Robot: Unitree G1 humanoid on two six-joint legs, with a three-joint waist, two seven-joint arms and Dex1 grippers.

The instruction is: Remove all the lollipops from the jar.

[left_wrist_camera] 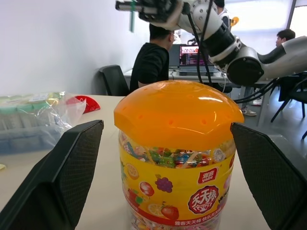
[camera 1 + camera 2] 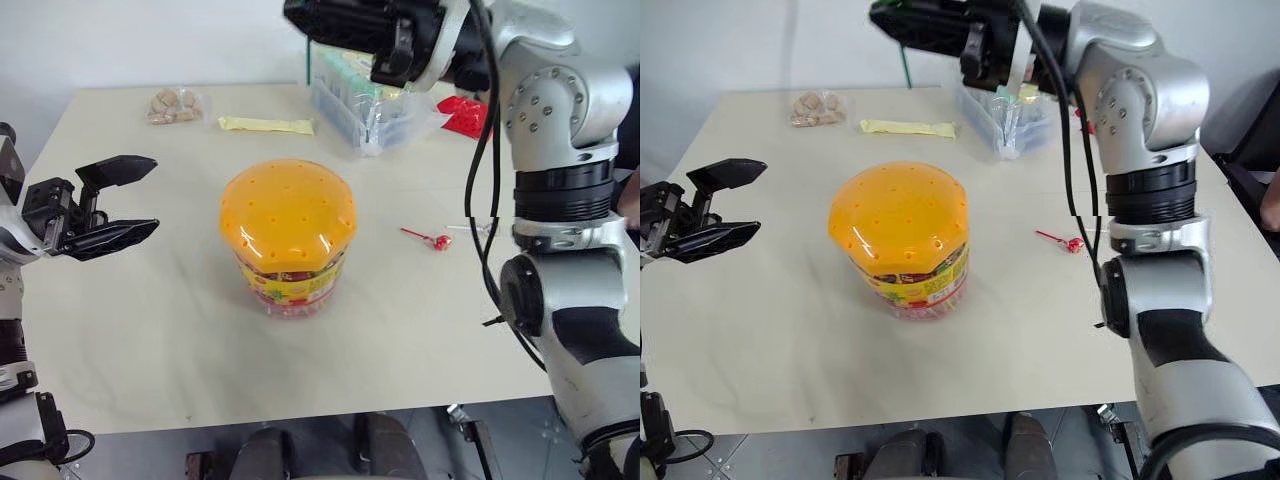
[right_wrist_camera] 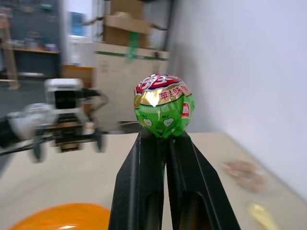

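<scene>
Right wrist view: right gripper pinches a lollipop (green-wrapped); left gripper gapes.

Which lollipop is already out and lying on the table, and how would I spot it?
Start at the big jar with the orange domed lid in the middle of the pale table. Look toward the robot's right, to the bare tabletop between jar and right arm: the lollipop lies flat there. It has a red wrapper and a red stick, unlike the green-wrapped one clamped in the right gripper.
</scene>
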